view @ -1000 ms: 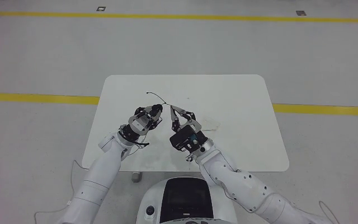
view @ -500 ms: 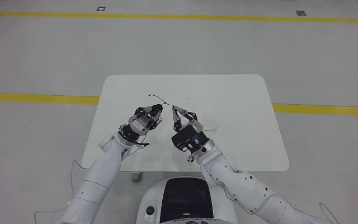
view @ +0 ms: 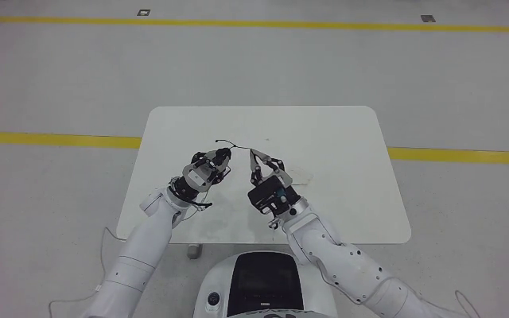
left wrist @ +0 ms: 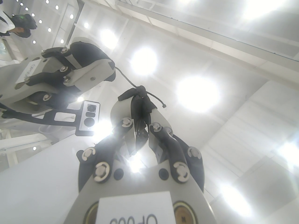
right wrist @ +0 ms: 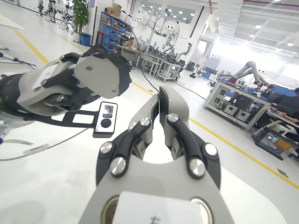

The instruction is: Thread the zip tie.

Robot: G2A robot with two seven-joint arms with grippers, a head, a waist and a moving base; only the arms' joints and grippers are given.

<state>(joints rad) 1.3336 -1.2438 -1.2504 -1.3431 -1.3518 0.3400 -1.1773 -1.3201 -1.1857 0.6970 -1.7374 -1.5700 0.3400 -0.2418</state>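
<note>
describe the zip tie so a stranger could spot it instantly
Start at the white table and find where the two grippers meet near its middle. The zip tie is the thin black strand stretched between the left gripper and the right gripper, both shut on it. Unlike the bulky grippers, it is wire-thin, its free end curling past the left gripper.

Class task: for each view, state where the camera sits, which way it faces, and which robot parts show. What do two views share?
Top view: above the arms, facing down at the table; forearms, left gripper and right gripper show.
Left wrist view: left wrist, facing up at ceiling lights; own gripper in front.
Right wrist view: right wrist, facing across the hall; own gripper in front.
Shared: each wrist view also shows the other gripper; the zip tie joins them.
</note>
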